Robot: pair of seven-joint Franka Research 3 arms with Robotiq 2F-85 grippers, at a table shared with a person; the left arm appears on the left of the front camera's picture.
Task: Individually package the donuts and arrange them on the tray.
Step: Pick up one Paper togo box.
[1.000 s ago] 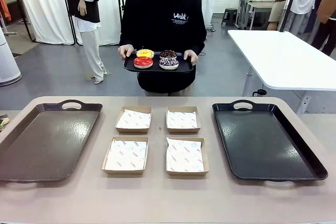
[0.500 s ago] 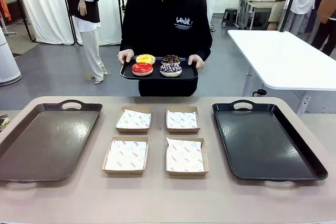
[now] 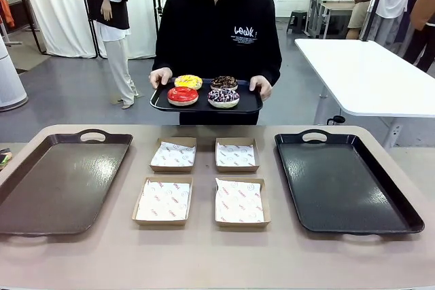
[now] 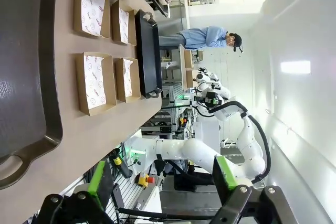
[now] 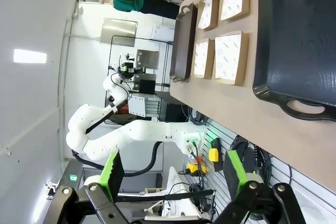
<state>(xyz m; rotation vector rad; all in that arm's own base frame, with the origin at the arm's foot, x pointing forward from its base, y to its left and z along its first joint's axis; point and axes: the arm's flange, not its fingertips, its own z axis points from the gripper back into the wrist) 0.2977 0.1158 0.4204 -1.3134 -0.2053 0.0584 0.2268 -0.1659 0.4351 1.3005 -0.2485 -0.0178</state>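
Observation:
A person at the far side of the table holds a small black serving tray (image 3: 160, 104) in both hands. On it lie the donuts: yellow (image 3: 188, 81), glossy red (image 3: 183, 95), dark chocolate (image 3: 223, 82) and sprinkled (image 3: 223, 97). Several paper-lined cardboard boxes (image 3: 162, 200) sit in the table's middle. A brown tray (image 3: 61, 181) lies at the left and a black tray (image 3: 343, 181) at the right. My left gripper (image 4: 163, 179) hangs open off the table's near edge, holding nothing. My right gripper (image 5: 173, 171) is likewise open, back from the near edge.
A white table (image 3: 367, 73) stands behind at the right, with people beyond it. In the left wrist view the boxes (image 4: 94, 80) lie between the brown tray (image 4: 26, 51) and the black tray (image 4: 148, 51). Bare tabletop runs along the near edge.
The person has stepped closer to the table, bringing the tray of donuts forward. Both grippers stay open and still.

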